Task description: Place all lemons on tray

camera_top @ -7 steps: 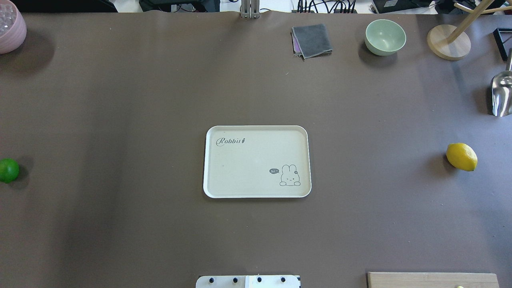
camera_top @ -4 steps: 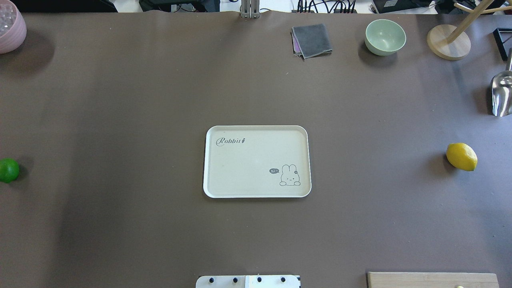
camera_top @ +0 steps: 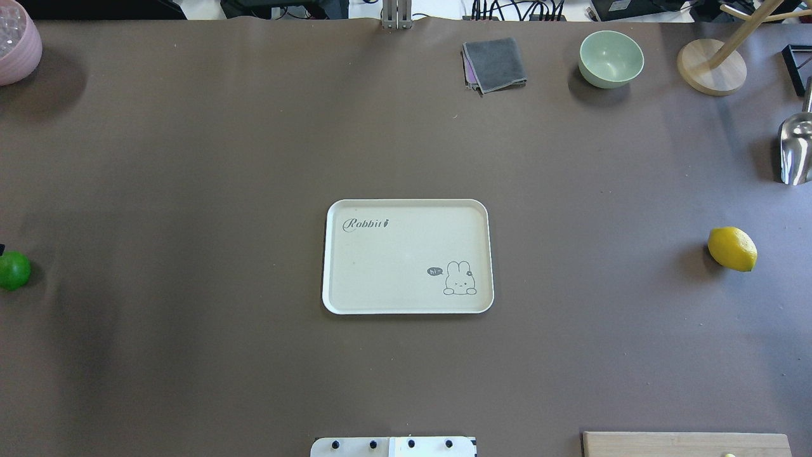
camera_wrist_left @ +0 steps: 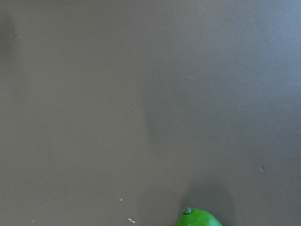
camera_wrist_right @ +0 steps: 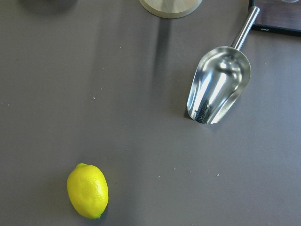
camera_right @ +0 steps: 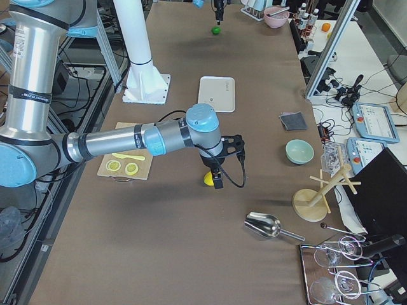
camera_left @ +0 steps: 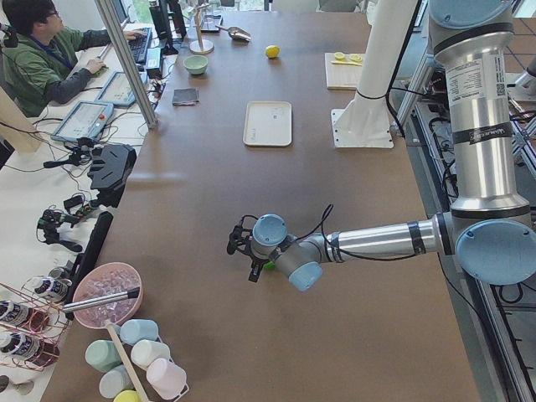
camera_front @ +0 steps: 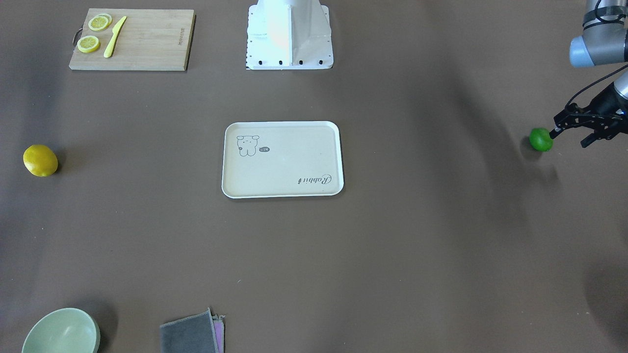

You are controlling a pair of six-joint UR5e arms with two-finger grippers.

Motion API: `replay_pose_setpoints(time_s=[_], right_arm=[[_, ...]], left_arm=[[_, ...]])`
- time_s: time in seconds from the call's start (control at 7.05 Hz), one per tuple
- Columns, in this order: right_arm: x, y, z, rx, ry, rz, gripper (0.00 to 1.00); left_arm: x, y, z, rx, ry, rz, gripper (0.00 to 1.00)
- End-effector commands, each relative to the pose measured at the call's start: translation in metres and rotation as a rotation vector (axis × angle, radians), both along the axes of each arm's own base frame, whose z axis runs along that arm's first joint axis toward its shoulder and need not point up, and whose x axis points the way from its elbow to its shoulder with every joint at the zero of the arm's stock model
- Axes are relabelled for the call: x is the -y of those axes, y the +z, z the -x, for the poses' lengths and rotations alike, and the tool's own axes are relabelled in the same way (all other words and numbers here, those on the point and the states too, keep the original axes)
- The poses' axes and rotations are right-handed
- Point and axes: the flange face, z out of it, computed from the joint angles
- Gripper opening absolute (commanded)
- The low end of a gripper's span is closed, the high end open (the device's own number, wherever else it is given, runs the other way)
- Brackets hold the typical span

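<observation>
The cream tray [camera_top: 393, 254] lies mid-table, with nothing on it; it also shows in the front view [camera_front: 284, 157]. The green lemon [camera_front: 540, 139] sits at the table's left end, at the frame edge in the overhead view [camera_top: 13, 271]. My left gripper [camera_front: 571, 137] is open and hangs just beside and above it, one fingertip close to it. The left wrist view shows only the green lemon's top [camera_wrist_left: 198, 219]. The yellow lemon [camera_top: 732, 249] lies at the right end, also in the right wrist view [camera_wrist_right: 87, 190]. My right gripper [camera_right: 222, 168] hovers over it; I cannot tell whether it is open or shut.
A wooden cutting board [camera_front: 130, 39] with lemon slices and a yellow knife is near the robot's base. A metal scoop [camera_wrist_right: 218, 84], a wooden stand [camera_top: 710, 66], a green bowl [camera_top: 610, 58] and a grey cloth [camera_top: 495, 63] are at the far right. A pink bowl [camera_top: 16, 41] is far left.
A dark tip of my left gripper now shows at the overhead view's left edge above the green lemon, and the shadows there have shifted. Lemons and tray have not moved.
</observation>
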Motion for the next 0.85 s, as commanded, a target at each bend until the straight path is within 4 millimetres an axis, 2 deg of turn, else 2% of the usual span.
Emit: replay_pose_setpoints(time_s=[0.0, 0.14, 0.28, 0.43, 0.57, 0.71], right_arm=[[0.000, 0.000, 0.000, 0.001, -0.001, 0.001, 1.00], [0.000, 0.000, 0.000, 0.001, -0.001, 0.000, 1.00], [0.000, 0.000, 0.000, 0.000, 0.000, -0.001, 1.00], [0.000, 0.000, 0.000, 0.001, -0.001, 0.000, 1.00], [0.000, 0.000, 0.000, 0.000, 0.000, 0.001, 1.00], [0.000, 0.000, 0.000, 0.001, -0.001, 0.000, 1.00]], left_arm=[[-0.012, 0.007, -0.032, -0.004, -0.002, 0.014, 0.99], [-0.017, 0.010, -0.040, -0.008, -0.005, 0.015, 0.98], [-0.019, 0.010, -0.043, -0.018, 0.000, 0.004, 0.81], [-0.025, 0.013, -0.040, -0.023, 0.002, -0.001, 0.36], [-0.026, 0.012, -0.040, -0.024, 0.003, -0.003, 0.00], [-0.022, 0.001, -0.043, -0.040, 0.004, -0.018, 0.00]])
